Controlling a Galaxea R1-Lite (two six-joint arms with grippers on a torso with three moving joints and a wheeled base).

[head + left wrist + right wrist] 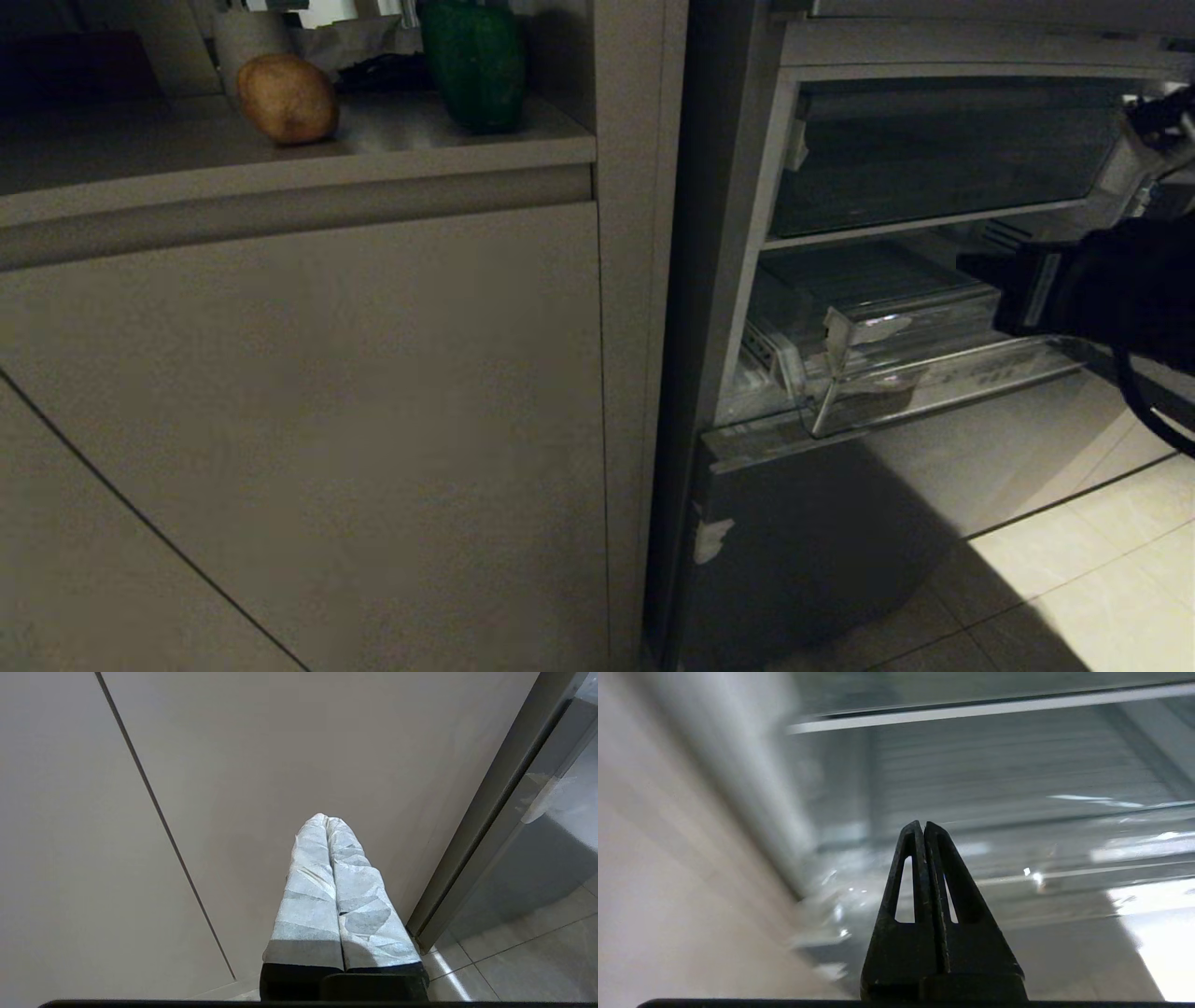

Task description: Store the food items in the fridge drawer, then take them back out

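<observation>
The potato [287,97] lies on the counter [392,140], up and well to the left of the drawer [896,373], so it is far from my right gripper [923,825]. That gripper is at the drawer, on its right side, and its fingers are pressed together with nothing between them. The drawer itself stands pulled out of the fridge, clear plastic, with its ribbed floor showing and its low front lip toward the floor tiles [1074,560]. I see nothing lying in the part of the drawer that shows.

On the counter, just right of the potato, stands a green pepper [472,61], apart from it. Between the counter and the drawer runs the grey upright panel [635,280] and the fridge's dark frame edge. Above the drawer sits a glass shelf [924,224] with a dark compartment over it. Below the drawer is the grey lower front [794,532] with a pale scuff on it.

My right arm [1111,289] comes in from the right of the drawer, dark and roughly level, reaching over its right end, with a cable looping beneath it. My left gripper [327,820] hangs low before the cabinet door [280,765], left of the drawer, its taped fingers clenched on nothing.
</observation>
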